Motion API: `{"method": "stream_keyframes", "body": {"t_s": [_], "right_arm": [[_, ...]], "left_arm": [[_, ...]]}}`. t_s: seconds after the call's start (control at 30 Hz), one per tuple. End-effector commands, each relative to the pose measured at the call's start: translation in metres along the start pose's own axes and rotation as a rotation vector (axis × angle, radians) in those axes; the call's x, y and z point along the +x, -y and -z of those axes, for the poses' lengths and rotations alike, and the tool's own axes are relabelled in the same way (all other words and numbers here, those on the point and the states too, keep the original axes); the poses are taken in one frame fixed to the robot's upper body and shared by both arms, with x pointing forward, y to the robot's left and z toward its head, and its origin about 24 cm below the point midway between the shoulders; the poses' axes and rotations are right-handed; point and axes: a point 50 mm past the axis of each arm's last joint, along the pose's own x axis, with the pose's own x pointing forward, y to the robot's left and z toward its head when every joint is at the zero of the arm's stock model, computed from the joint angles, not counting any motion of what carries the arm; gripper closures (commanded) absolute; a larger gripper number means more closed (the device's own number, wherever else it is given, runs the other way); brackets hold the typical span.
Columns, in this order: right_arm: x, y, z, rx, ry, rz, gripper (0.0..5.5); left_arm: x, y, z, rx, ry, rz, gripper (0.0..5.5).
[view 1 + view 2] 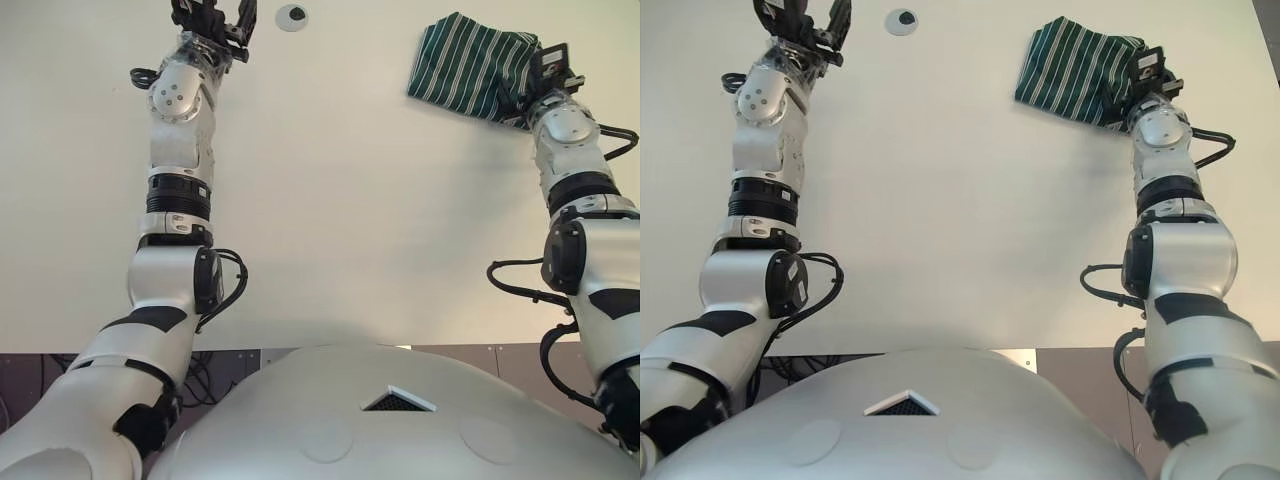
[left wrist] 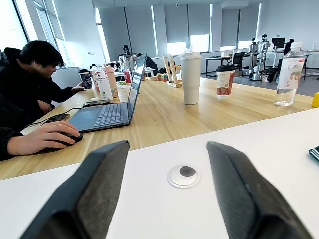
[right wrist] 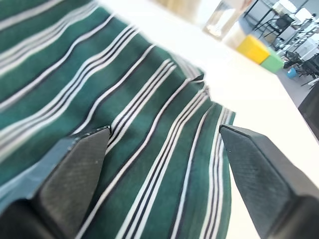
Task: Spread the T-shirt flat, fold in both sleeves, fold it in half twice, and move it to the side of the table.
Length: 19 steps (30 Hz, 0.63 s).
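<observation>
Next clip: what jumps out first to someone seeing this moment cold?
The folded green striped T-shirt lies at the far right of the white table, with the right pincer open over its edge. The left pincer, open too, hangs at the far left beside a small round disc.

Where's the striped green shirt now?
In the head views, the folded T-shirt lies at the far right of the table, with the open right gripper at its right edge.
</observation>
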Motion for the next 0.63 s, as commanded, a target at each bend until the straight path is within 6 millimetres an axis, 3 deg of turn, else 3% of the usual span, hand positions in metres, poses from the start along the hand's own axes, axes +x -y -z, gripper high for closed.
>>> {"method": "stream_keyframes", "body": {"t_s": [0.03, 0.17, 0.3, 0.43, 0.63], "right_arm": [[0.001, 0.015, -0.037, 0.153, 0.219, -0.021, 1.49], [0.001, 0.016, -0.075, 0.38, 0.441, -0.082, 1.49], [0.008, 0.001, -0.081, 0.59, 0.406, -0.095, 1.49], [0.012, -0.017, -0.094, 0.522, 0.379, -0.091, 1.49], [0.01, -0.035, -0.095, 0.41, 0.43, -0.121, 1.49]], "left_arm": [[-0.003, -0.001, 0.001, -0.017, 0.014, -0.026, 2.65], [-0.005, -0.005, 0.001, -0.056, 0.044, -0.097, 2.65], [0.002, -0.001, -0.005, -0.076, 0.075, -0.165, 2.65], [0.009, 0.006, -0.005, -0.086, 0.076, -0.19, 2.65], [0.017, 0.016, -0.007, -0.08, 0.081, -0.186, 2.65]]}}
